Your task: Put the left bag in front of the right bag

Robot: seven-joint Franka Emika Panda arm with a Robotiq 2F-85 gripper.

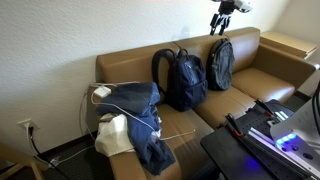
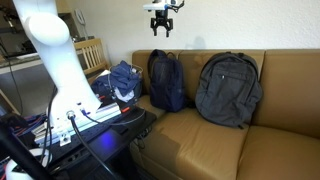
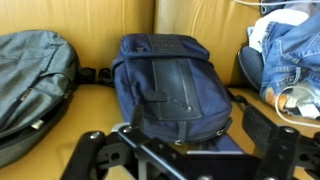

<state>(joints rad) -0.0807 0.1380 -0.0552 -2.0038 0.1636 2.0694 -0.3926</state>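
The left bag, a bulky navy-black backpack [image 1: 181,80], leans upright against the back of the brown couch [image 1: 250,85]. It also shows in the exterior view [image 2: 165,82] and in the middle of the wrist view [image 3: 170,85]. The right bag, a bulkier grey backpack [image 1: 221,63], leans beside it without touching, and also shows in the exterior view [image 2: 229,90] and wrist view [image 3: 35,80]. My gripper [image 1: 224,20] hangs high above the couch back, over the bags, open and empty. It shows in the exterior view [image 2: 160,30] and wrist view [image 3: 185,165].
A heap of blue denim clothes [image 1: 140,110] with a white cable lies on the couch end beside the navy bag. A black equipment table [image 1: 260,140] with lit gear stands in front of the couch. A wooden side table [image 1: 290,42] sits past the far armrest.
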